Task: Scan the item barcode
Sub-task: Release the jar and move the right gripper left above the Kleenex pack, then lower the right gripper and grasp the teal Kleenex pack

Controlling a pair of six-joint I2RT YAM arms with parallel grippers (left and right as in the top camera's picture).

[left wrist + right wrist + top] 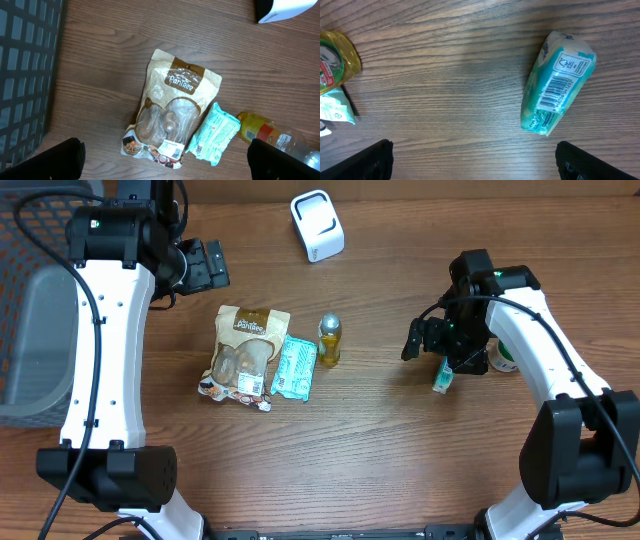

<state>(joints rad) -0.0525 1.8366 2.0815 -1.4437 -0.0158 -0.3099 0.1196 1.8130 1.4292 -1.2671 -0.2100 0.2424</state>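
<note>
Teal packet (pixel 558 82) lies barcode-up on surface (pixel 445 75) beneath right jaws; right jaws and left jaws wide open, holding nothing

Matt wood-grain table (pixel 380 435) (glossy plastic pouch (pixel 172 115))

left end effector (pixel 208 266): jaws wide apart | right end effector (pixel 418 340): jaws wide apart

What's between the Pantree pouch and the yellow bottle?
A teal packet lies flat between the pouch and the bottle; overhead and left wrist views show it.
</note>
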